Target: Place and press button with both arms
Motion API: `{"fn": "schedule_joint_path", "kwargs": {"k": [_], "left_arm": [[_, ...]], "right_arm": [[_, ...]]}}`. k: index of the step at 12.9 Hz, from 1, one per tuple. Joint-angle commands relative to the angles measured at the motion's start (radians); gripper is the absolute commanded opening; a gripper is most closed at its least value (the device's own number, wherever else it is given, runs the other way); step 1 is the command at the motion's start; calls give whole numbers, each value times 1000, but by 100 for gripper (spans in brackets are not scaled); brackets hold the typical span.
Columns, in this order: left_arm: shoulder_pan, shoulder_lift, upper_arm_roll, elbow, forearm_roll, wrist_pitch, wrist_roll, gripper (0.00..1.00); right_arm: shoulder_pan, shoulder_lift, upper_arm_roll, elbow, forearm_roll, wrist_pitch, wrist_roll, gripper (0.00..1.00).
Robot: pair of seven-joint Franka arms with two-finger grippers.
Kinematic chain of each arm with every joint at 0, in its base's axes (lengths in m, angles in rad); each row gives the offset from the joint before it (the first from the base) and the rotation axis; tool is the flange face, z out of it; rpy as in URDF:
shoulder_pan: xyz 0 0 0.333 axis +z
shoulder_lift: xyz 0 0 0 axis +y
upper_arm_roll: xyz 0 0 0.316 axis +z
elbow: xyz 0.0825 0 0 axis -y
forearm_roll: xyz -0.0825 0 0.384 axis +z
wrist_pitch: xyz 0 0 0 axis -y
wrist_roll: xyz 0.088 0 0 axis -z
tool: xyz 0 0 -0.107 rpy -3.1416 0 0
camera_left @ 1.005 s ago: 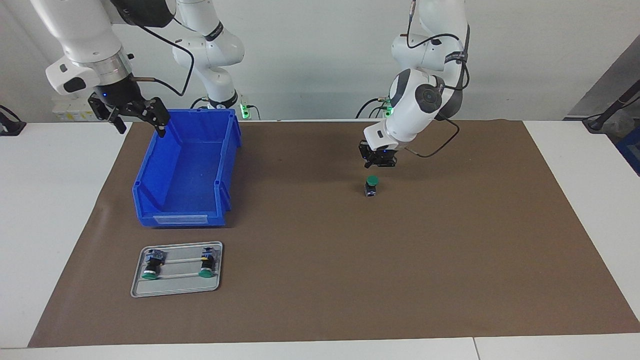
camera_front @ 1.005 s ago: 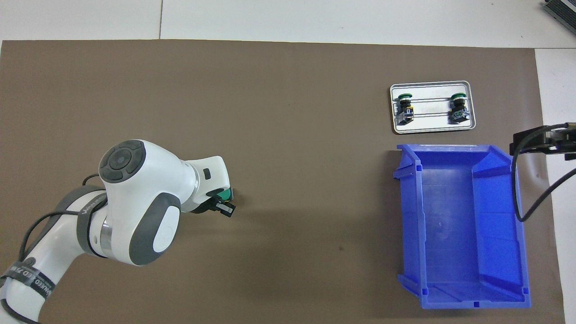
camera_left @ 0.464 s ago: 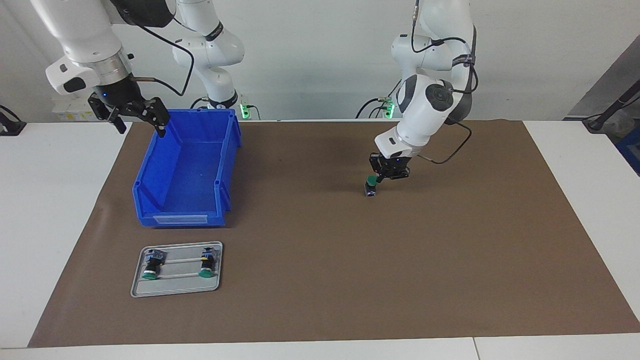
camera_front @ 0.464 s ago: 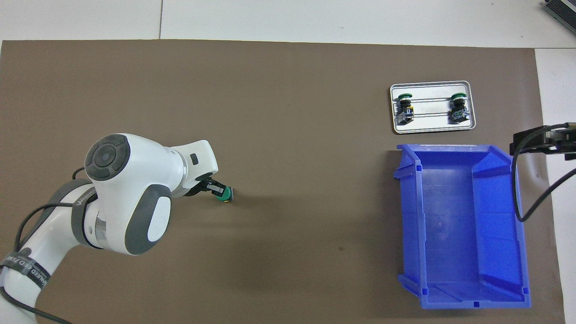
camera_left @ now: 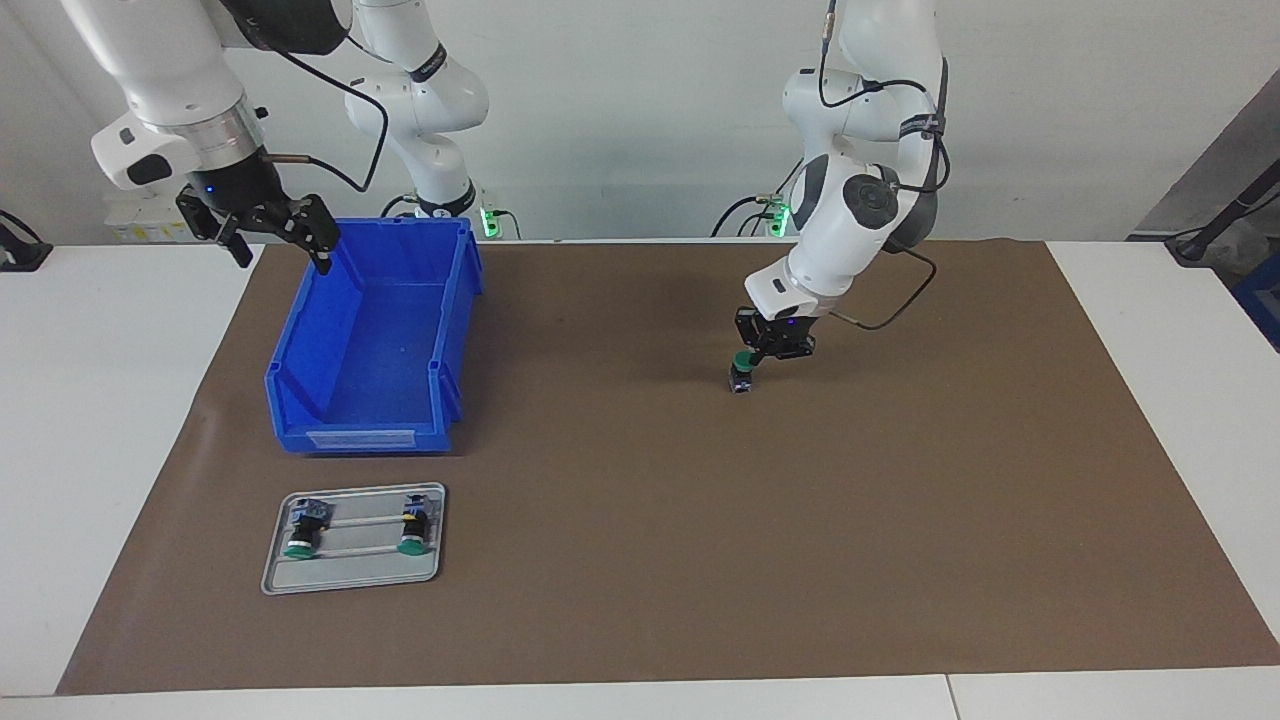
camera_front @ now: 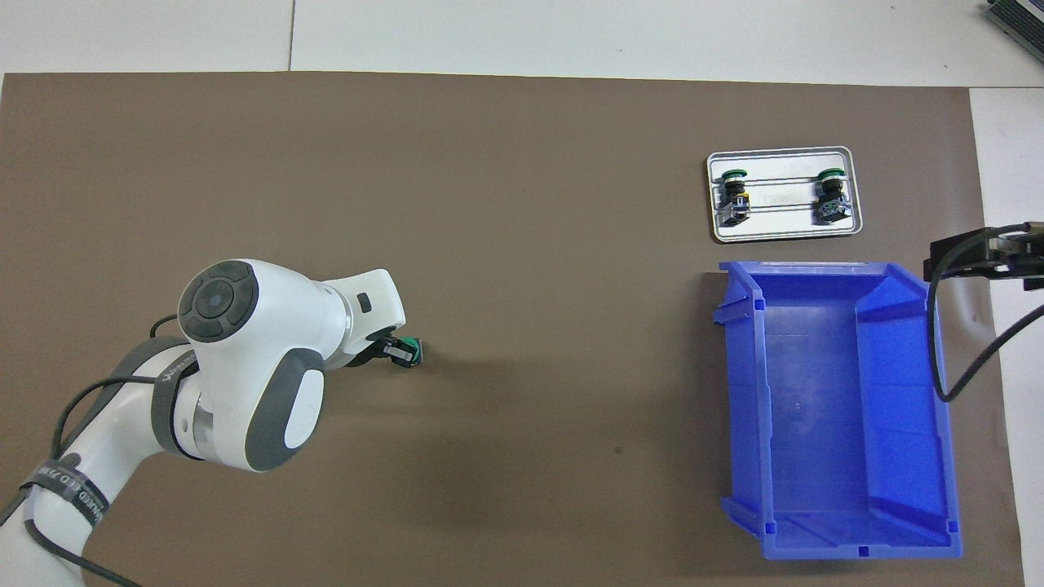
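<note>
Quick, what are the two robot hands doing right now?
Left gripper: shut, its tip on the button's green cap, holding nothing.
Right gripper: open, empty, up over the blue bin's rim, waiting.

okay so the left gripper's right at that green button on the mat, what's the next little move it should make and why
Probably a short push straight down. The left gripper is shut, its tips resting at the green cap of the button, which stands upright alone on the mat. The right gripper waits open over the blue bin's edge.
</note>
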Motion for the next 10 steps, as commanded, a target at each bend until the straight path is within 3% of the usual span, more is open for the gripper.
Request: {"fn": "schedule_joint_path", "kwargs": {"k": [1, 4, 6, 10], "left_arm": [[-20, 1, 4, -62, 21, 56, -25, 0], [-20, 24, 4, -94, 21, 127, -18, 0], [-11, 37, 5, -16, 21, 74, -18, 0], [92, 41, 8, 298, 21, -308, -23, 0]], "right_arm": [[-6, -24, 7, -24, 19, -7, 12, 100], [-6, -24, 7, -24, 19, -7, 12, 100], [-6, -24, 7, -24, 19, -7, 12, 100], [-6, -24, 7, -22, 19, -7, 12, 100]]}}
